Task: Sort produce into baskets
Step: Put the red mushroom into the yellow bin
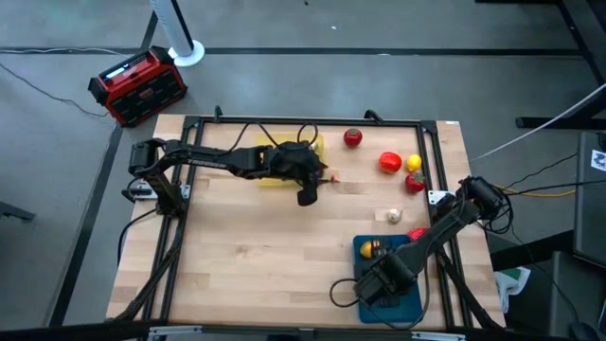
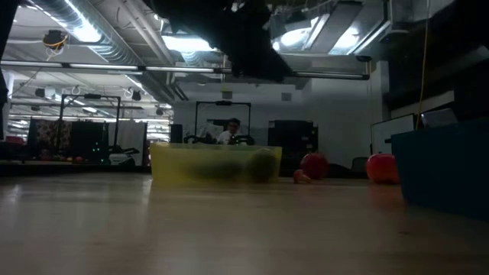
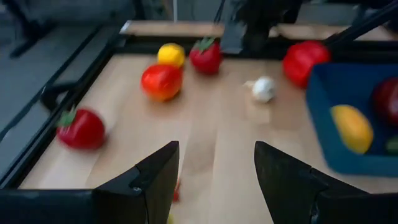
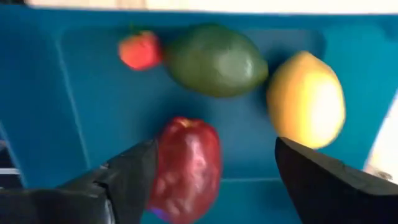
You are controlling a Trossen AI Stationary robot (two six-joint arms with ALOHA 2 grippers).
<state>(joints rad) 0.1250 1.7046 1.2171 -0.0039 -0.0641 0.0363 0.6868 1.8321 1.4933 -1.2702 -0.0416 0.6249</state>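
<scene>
overhead, the right gripper [image 1: 383, 280] hangs over the teal tray [image 1: 409, 301] at the table's near right corner; its wrist view shows the fingers [image 4: 124, 177] spread wide, gripping nothing, with a dark red fruit [image 4: 186, 168] lying on the tray floor between them. beside that fruit in the tray lie a green oval fruit [image 4: 214, 60], a lemon [image 4: 306, 99] and a small strawberry [image 4: 140, 50]; the green fruit lies between strawberry and lemon, close to both. the left gripper [image 1: 307, 196] is stretched out over mid-table, just right of the yellow tray [image 1: 316, 145], which sits at the far edge largely under the left arm; its fingers [image 3: 149, 180] stand apart with bare wood between them, pinching nothing. a small red piece [image 1: 333, 177] lies on the wood just beside the left gripper. loose produce remains on the table's far right: a tomato [image 1: 352, 138] nearest the far edge, an orange-red fruit [image 1: 389, 163], a yellow fruit [image 1: 414, 163] just beside it, a red strawberry-like fruit [image 1: 415, 182] near those two, a white garlic [image 1: 394, 216] nearer mid-table, and a red fruit [image 1: 418, 233] at the teal tray's far right corner. a red-and-black box [image 1: 138, 85] stands on the floor beyond the table's far left corner. at table height, the yellow tray appears translucent with dark shapes inside that cannot be identified.
</scene>
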